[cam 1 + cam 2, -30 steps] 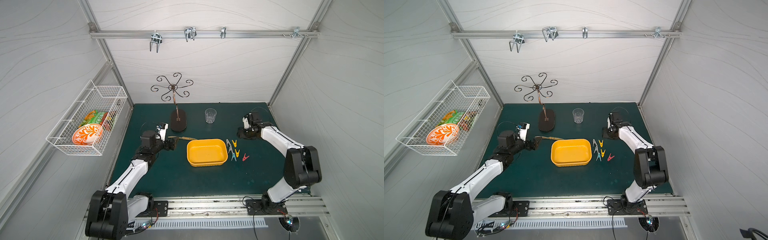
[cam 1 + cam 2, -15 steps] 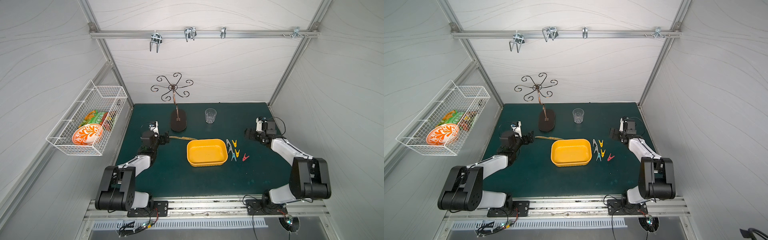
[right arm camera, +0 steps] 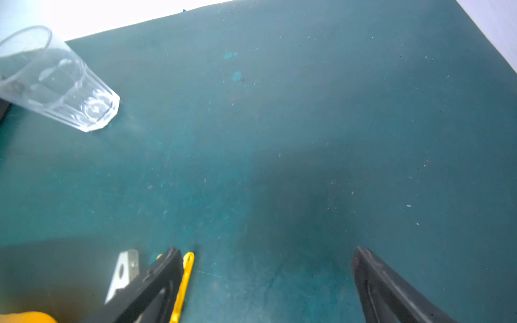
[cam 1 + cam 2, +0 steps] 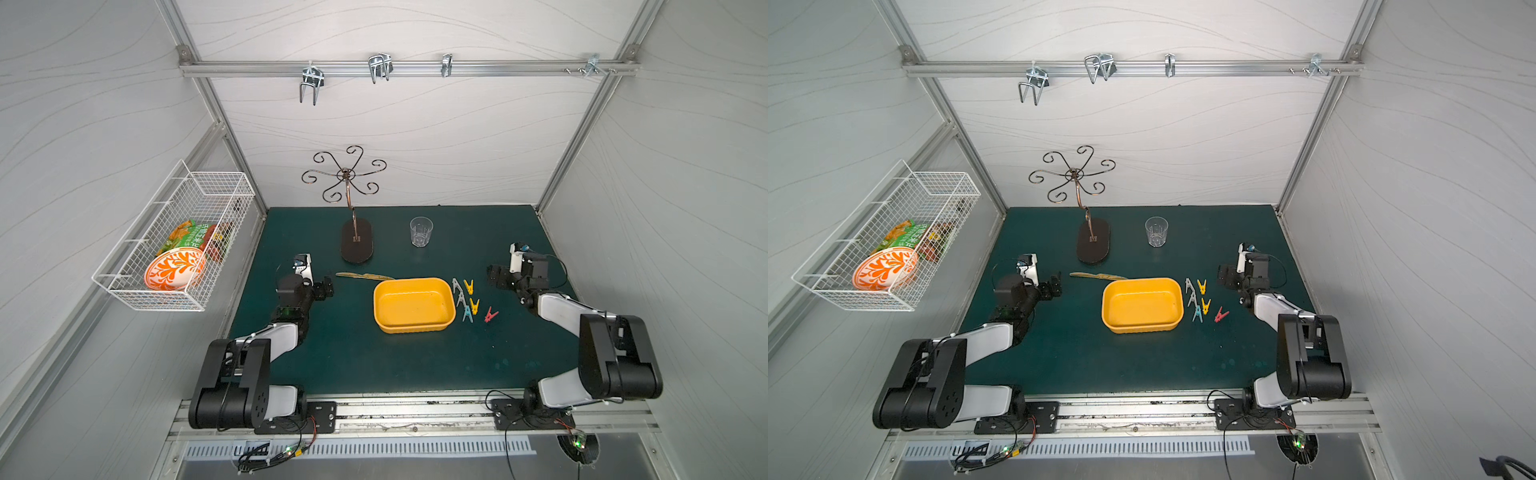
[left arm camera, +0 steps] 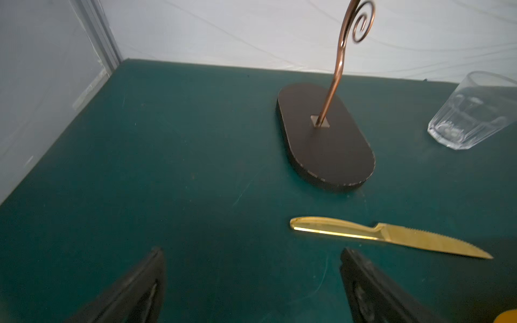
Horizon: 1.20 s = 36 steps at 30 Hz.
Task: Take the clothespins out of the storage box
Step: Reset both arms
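Storage box mid-worktop, empty. Right gripper, left gripper both spread wide, holding nothing. Clothespins lie just beside the box, toward the worktop's right edge — right jaw near a yellow one; a stray sweep could flick it back in.

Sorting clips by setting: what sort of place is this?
Probably a robot test cell: white panels on an aluminium frame, left arm and right arm bolted to a front rail, green work mat.

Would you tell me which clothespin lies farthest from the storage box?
The red clothespin: the only red one, lying by itself, farthest out from the storage box.
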Tool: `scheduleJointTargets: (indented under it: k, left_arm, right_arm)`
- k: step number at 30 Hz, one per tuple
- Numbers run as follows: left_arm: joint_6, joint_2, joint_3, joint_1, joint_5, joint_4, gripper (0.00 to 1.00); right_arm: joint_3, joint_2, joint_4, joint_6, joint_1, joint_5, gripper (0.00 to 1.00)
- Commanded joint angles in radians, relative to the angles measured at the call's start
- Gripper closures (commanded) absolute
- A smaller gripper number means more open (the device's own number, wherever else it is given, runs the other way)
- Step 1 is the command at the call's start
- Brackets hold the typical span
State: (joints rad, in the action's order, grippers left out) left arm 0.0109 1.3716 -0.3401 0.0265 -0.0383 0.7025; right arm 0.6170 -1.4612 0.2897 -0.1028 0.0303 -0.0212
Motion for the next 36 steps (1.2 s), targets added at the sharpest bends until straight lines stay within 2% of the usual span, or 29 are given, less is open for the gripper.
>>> scheduleJointTargets:
  k: [1,6,9,12,18,25,36]
  left_arm:
    - [-0.013,0.033,0.017,0.007,0.013,0.181,0.0]
    - [-0.033,0.122,0.059,0.004,-0.026,0.341,0.0]
    - [-0.044,0.171,0.054,-0.002,-0.032,0.378,0.0]
    - [-0.033,0.166,0.009,-0.005,0.011,0.287,0.0]
    - [-0.003,0.17,-0.003,-0.005,0.078,0.27,0.0]
    - [0.038,0.178,-0.071,-0.005,0.178,0.152,0.0]
    - [0.031,0.179,-0.079,-0.012,0.187,0.141,0.0]
  right_arm:
    - [-0.013,0.015,0.123,0.041,-0.004,-0.017,0.01]
    - [-0.088,0.012,0.259,0.04,-0.006,0.018,0.01]
    - [-0.12,0.003,0.316,0.043,-0.005,0.013,0.01]
    - [-0.149,-0.026,0.383,0.037,-0.005,0.022,0.01]
    - [-0.159,-0.096,0.465,0.082,0.038,0.044,0.01]
    - [-0.152,-0.096,0.449,0.097,0.046,0.039,0.01]
    - [-0.151,-0.096,0.448,0.099,0.049,0.041,0.01]
